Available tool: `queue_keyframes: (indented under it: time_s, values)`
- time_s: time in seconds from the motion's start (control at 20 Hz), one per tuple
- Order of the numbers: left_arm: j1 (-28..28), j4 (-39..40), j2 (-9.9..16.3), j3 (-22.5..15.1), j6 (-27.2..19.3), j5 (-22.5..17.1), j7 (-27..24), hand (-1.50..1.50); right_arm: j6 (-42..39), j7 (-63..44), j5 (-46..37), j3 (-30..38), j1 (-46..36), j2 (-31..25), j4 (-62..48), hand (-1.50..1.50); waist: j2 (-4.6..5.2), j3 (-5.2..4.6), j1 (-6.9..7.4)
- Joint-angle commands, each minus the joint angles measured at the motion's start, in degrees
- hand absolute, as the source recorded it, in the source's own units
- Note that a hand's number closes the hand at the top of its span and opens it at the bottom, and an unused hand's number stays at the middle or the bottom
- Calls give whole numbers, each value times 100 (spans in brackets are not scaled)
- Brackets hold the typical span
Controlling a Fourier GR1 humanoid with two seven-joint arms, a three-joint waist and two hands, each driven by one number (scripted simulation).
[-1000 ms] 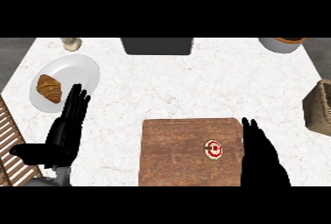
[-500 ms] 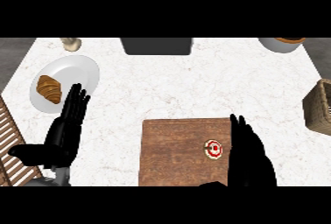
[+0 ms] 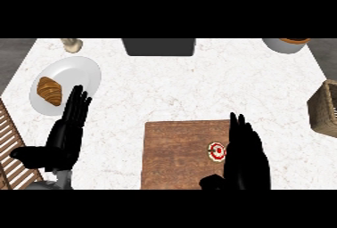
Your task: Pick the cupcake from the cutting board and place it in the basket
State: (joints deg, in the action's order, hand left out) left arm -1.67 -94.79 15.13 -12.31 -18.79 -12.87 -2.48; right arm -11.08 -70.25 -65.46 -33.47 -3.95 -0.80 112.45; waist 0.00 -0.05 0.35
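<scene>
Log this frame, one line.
stage: reach | right hand: open, beside cupcake | cupcake: on board | left hand: open, resting | basket: right edge

Right hand (image 3: 245, 156) is shifting leftward across the last two intervals, coming in from off the right edge of the cutting board (image 3: 178, 151) to over its right strip. Its straight fingers (image 3: 237, 129) are now closing on the cupcake (image 3: 216, 151), lying just beside it on the right, where a second ago a clear gap showed; whether they touch cannot be told. More of the palm is now covering the board's lower right corner.
</scene>
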Motion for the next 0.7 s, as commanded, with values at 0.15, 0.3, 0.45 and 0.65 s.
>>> queue_keyframes:
  time_s: [0.15,0.3,0.45,0.65]
  values:
    - [-69,140,-131,82,28,78,-67,0,91,-913,-21,15,137,76,-88,-150,-3,2,-52]
    - [23,-144,-44,34,34,143,135,0,354,-1106,-81,-250,80,76,-463,-150,-6,4,-15]
    - [-70,188,-93,170,204,32,-26,0,455,-1061,147,82,-393,76,-829,-150,11,3,5]
    - [152,224,-64,322,381,-68,-280,0,584,-673,-4,31,270,76,-792,-150,-2,3,-40]
